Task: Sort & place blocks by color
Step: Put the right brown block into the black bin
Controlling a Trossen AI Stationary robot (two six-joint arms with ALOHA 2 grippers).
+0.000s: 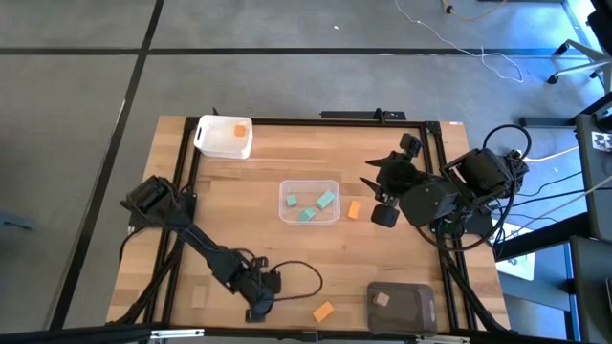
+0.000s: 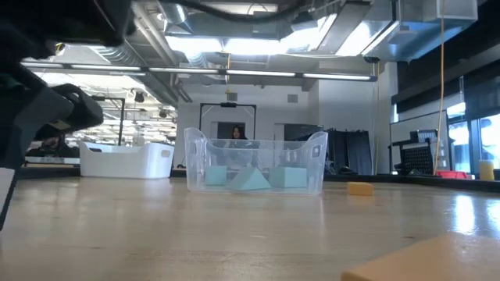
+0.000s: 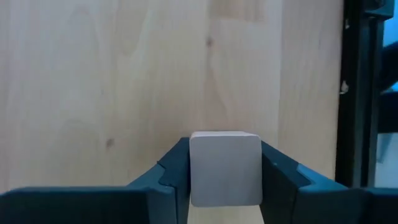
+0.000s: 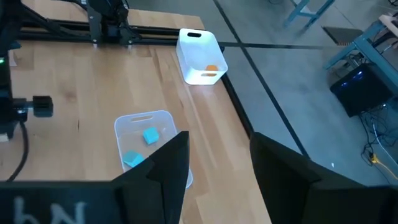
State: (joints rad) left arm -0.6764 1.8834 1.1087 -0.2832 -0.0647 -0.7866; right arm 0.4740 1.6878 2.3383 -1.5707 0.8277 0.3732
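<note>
A pale tan block (image 3: pixel 225 168) sits between the fingers of my left gripper (image 3: pixel 224 149), which is shut on it. That gripper is low over the table's near edge (image 1: pixel 258 308), and from above it hides the block. My right gripper (image 4: pixel 217 168) hangs open high over the table's right side (image 1: pixel 382 196) with nothing between its fingers. The white tub (image 1: pixel 225 137) holds an orange block (image 1: pixel 239 131). Teal blocks (image 1: pixel 311 205) lie in the clear tub (image 1: pixel 309 183). One tan block (image 1: pixel 382 299) lies in the dark grey tub (image 1: pixel 406 311). My left gripper pinches the pale tan block between its two fingers, by two opposite sides (image 3: pixel 196 171). The fingers slant down at it from above. I cannot tell whether the block still rests on the table.
Loose on the wood are an orange block (image 1: pixel 354 210) right of the clear tub, another orange block (image 1: pixel 323 311) near the front edge, and a tan block (image 1: pixel 198 297) at the front left. A black frame rail (image 1: pixel 182 191) runs along the table's edges.
</note>
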